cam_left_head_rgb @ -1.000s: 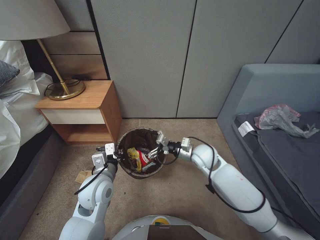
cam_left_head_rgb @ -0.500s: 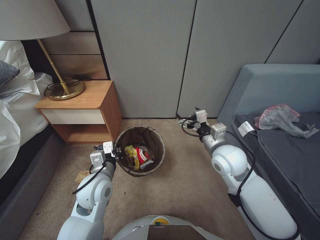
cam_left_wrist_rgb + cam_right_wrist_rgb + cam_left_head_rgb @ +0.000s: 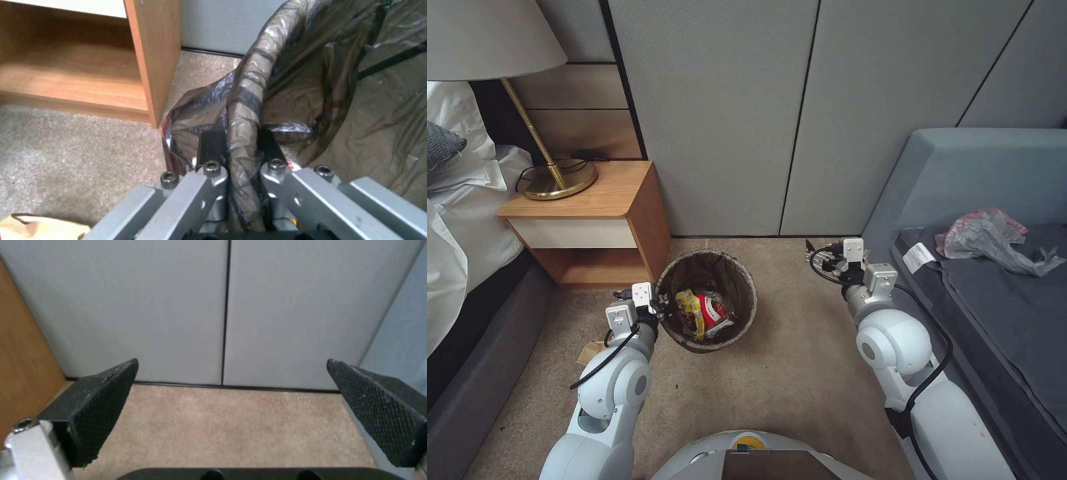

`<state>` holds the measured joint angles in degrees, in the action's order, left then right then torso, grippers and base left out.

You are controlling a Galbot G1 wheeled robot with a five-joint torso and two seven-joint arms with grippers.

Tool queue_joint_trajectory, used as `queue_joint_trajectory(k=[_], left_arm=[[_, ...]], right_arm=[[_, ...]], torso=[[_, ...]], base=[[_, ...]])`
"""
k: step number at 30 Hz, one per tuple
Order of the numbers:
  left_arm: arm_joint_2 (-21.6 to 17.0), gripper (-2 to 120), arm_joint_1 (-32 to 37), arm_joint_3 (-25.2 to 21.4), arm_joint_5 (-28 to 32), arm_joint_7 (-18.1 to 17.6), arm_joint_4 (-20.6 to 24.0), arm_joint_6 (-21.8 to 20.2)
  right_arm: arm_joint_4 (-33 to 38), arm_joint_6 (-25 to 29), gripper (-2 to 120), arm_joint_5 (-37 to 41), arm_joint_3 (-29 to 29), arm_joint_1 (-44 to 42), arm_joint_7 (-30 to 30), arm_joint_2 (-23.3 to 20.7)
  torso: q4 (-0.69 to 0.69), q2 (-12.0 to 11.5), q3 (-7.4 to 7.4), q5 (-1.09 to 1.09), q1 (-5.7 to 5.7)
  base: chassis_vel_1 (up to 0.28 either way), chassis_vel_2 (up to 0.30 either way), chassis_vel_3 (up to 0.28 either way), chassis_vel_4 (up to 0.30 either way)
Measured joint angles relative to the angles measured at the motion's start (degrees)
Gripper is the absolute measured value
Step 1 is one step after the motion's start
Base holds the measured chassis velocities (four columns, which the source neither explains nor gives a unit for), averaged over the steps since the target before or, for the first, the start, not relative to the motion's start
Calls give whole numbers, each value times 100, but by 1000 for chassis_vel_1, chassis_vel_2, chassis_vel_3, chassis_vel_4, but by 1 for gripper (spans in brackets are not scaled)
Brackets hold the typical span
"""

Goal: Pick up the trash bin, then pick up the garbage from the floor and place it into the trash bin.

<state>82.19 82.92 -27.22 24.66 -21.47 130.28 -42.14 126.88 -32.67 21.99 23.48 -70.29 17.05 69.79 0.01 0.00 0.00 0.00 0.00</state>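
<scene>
Bin (image 3: 707,303): round, lined with a dark brown bag folded over the rim, standing on the carpet (image 3: 787,373) just beside the wooden nightstand (image 3: 597,220), near the grey wall panels. Contents: a yellow wrapper (image 3: 689,308) and a red-and-white snack packet; print on both too small to read. Left gripper (image 3: 236,146): at the bin's near-left rim, jaws closed on the bag-covered rim, one finger inside and one outside. Right gripper (image 3: 820,257): well apart from the bin, above bare carpet close to the sofa (image 3: 960,200), pointing at the wall; jaws wide apart and empty, textured black pads (image 3: 102,406) facing each other. Brown paper (image 3: 590,352): on the carpet beside the left arm. On the sofa: crumpled plastic bag (image 3: 994,240) and a white tag (image 3: 919,257), writing illegible. On the nightstand: brass lamp (image 3: 557,177).
</scene>
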Motion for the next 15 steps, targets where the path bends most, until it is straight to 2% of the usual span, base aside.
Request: queue_joint_trajectory(k=[15], left_arm=[[2,2,16,-14,51,-12,38,0]], right_arm=[[-36,74,100,-157,-12,-61,-52,88]], torso=[[-1,0,0,0,0]], base=[[0,0,0,0]])
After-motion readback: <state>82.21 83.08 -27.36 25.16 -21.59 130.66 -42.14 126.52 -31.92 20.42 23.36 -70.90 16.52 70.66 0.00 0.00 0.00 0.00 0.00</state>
